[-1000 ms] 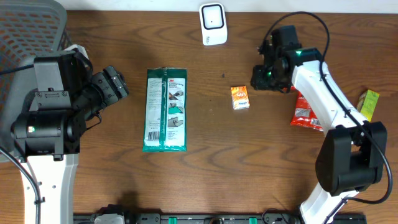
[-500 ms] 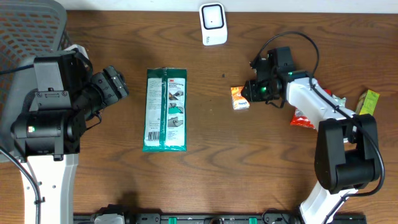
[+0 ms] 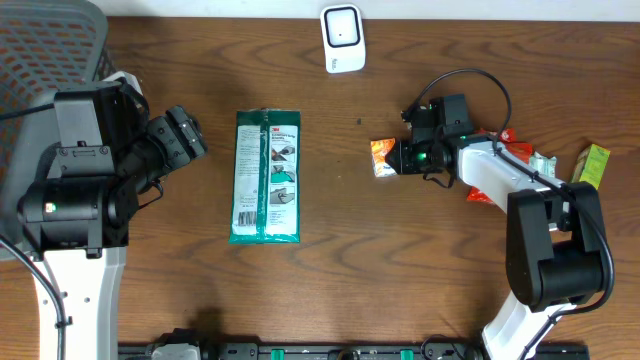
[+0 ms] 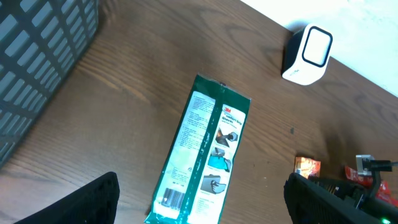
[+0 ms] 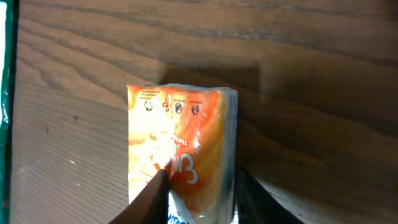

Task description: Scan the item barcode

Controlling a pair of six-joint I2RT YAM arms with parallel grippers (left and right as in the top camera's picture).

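A small orange packet (image 3: 382, 157) lies on the wooden table, right of centre. My right gripper (image 3: 401, 158) has come in low from the right and is closing on it. In the right wrist view the packet (image 5: 180, 137) fills the middle, with the dark fingers still closing on it at my right gripper (image 5: 201, 180). The white barcode scanner (image 3: 342, 38) stands at the back edge. My left gripper (image 3: 188, 135) hangs open at the left, apart from everything; its wrist view shows the jaws wide at my left gripper (image 4: 202, 205).
A long green glove pack (image 3: 267, 177) lies flat left of centre, its barcode (image 4: 171, 199) facing up. A red snack bag (image 3: 490, 182) and a yellow-green stick pack (image 3: 592, 165) lie at the right. A grey mesh basket (image 3: 45, 45) stands at the far left.
My right gripper has swung down and left from behind the orange packet to its right side, and its jaws are narrowing onto it. The left arm has not moved.
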